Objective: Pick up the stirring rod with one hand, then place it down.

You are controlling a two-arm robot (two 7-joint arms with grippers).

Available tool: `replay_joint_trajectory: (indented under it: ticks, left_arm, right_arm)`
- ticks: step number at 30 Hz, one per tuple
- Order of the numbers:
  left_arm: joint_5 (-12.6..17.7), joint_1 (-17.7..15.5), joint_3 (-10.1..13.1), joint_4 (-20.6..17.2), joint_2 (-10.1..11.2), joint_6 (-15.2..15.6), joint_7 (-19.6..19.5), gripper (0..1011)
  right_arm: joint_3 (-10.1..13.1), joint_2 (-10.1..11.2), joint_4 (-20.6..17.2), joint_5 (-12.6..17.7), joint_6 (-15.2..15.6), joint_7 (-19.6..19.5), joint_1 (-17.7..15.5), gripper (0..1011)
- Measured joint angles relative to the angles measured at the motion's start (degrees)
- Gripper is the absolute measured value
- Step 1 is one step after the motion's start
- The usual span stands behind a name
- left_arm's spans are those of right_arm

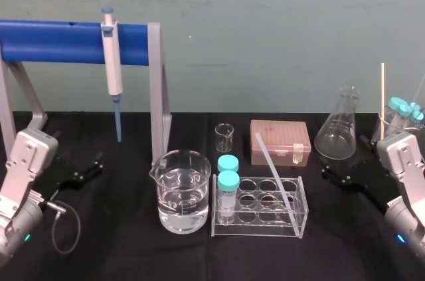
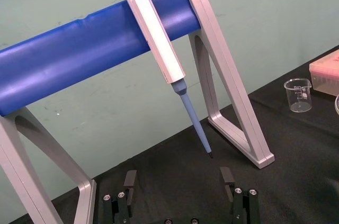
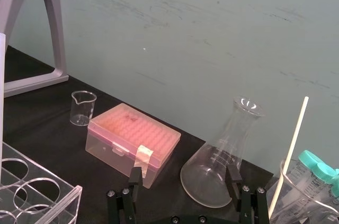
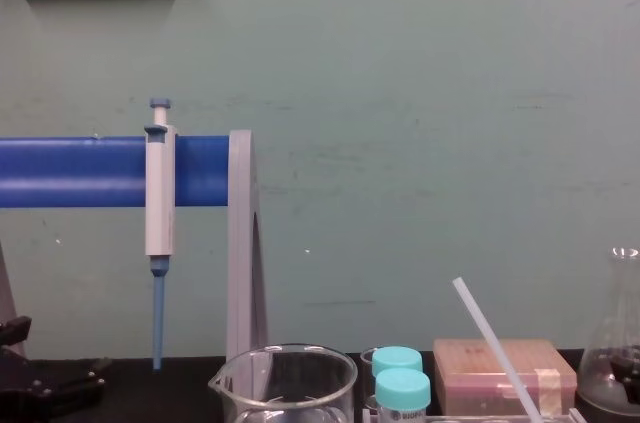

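- While nothing was gripped yet, the stirring rod [image 1: 273, 171] stood propped in the tube rack [image 1: 265, 229]. Its foot was in a well at the rack's front right, its top slanting up and back over the rack's rear edge.
- Leaned, not flat: judged that this left the upper length free in the air, easy to pinch.
- The right gripper [image 3: 184, 177] hung low, to the right of the rack, with the conical flask [image 1: 340, 131] just ahead of it. Fingers spread, nothing between them.
- The left gripper [image 2: 178, 181] hung well left of the rack, facing the blue stand [image 1: 53, 42]. Fingers spread too, empty.
- The right one was nearer the rod, so probably the arm for the pick; the left looked parked.
- Teal-capped tubes [image 1: 228, 175] stood at the rack's left end, apart from the rod.
- The water beaker [image 1: 180, 191] was just left of the rack; touching or not, couldn't tell.
- The small beaker [image 1: 224, 138] and pink tip box [image 1: 280, 141] were behind the rack.
- The pipette [image 1: 113, 62] hung on the stand, far left of the rack: not the target.
- A thin pale stick [image 1: 382, 98] stood far right of the rack: also not the target.
- Task at its start. Risk: a sideways pull could drag the rack, so lift along the slant.
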Motion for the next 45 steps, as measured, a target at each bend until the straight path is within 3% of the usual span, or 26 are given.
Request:
replay_joint_trajectory:
  ticks: [10, 16, 19, 23, 28, 35, 45]
  left_arm:
    - [0.0, 0.0, 0.0, 0.0, 0.0, 0.0, 0.0, 1000]
    - [0.0, 0.0, 0.0, 0.0, 0.0, 0.0, 0.0, 1000]
    - [0.0, 0.0, 0.0, 0.0, 0.0, 0.0, 0.0, 1000]
    - [0.0, 0.0, 0.0, 0.0, 0.0, 0.0, 0.0, 1000]
    - [0.0, 0.0, 0.0, 0.0, 0.0, 0.0, 0.0, 1000]
    - [0.0, 0.0, 0.0, 0.0, 0.0, 0.0, 0.0, 1000]
    - [0.0, 0.0, 0.0, 0.0, 0.0, 0.0, 0.0, 1000]
  right_arm:
    - [0.1, 0.0, 0.0, 0.0, 0.1, 0.1, 0.0, 1003]
    - [2.0, -0.3, -0.4, 2.4, 1.7, 2.1, 0.1, 1003]
    - [3.9, -0.7, -1.4, 5.7, 2.5, 4.4, 0.1, 1003]
    - [7.1, -1.2, -4.3, 12.6, 4.3, 9.7, 0.1, 1003]
    - [9.0, -1.4, -7.7, 19.4, 7.6, 16.8, 0.4, 1003]
    - [7.8, -0.9, -9.8, 21.7, 11.8, 23.6, 1.7, 1003]
    - [2.3, 0.4, -8.8, 19.3, 16.8, 30.3, 5.6, 1003]
